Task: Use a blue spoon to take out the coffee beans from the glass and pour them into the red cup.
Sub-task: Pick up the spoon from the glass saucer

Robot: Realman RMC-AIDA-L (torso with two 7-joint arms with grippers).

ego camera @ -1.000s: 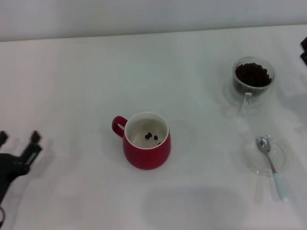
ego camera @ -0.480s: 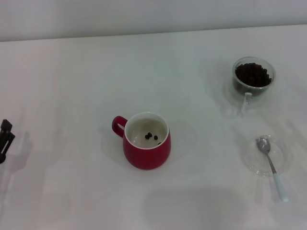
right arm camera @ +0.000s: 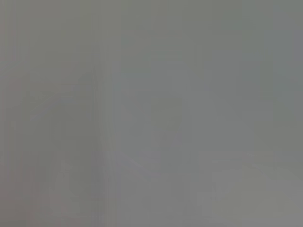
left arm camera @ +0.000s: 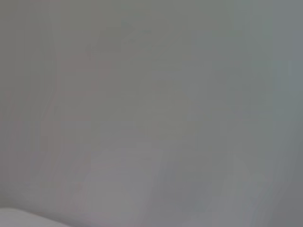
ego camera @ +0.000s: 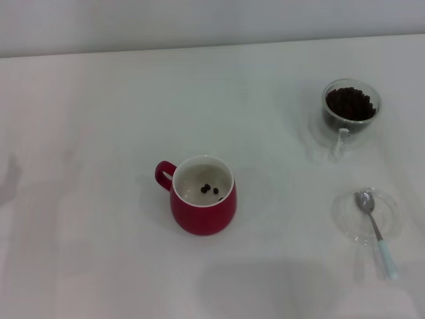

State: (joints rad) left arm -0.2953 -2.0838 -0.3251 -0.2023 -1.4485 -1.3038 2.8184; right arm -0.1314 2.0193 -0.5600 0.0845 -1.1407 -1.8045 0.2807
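The red cup [ego camera: 202, 195] stands near the middle of the white table [ego camera: 99, 119], its handle pointing left, with a few coffee beans [ego camera: 210, 191] on its white inside. At the back right the glass [ego camera: 350, 110] holds a heap of dark beans. The blue spoon [ego camera: 376, 232] lies at the front right, its silver bowl on a clear saucer [ego camera: 367, 215] and its pale handle toward me. Neither gripper shows in the head view. Both wrist views show only a blank grey surface.
The table's far edge meets a pale wall [ego camera: 199, 20] along the back. Nothing else stands on the table between the cup and the glass.
The left gripper, seen at the table's left edge a second ago, has drawn off to the left and out of the head view. The cup, glass and spoon have not moved.
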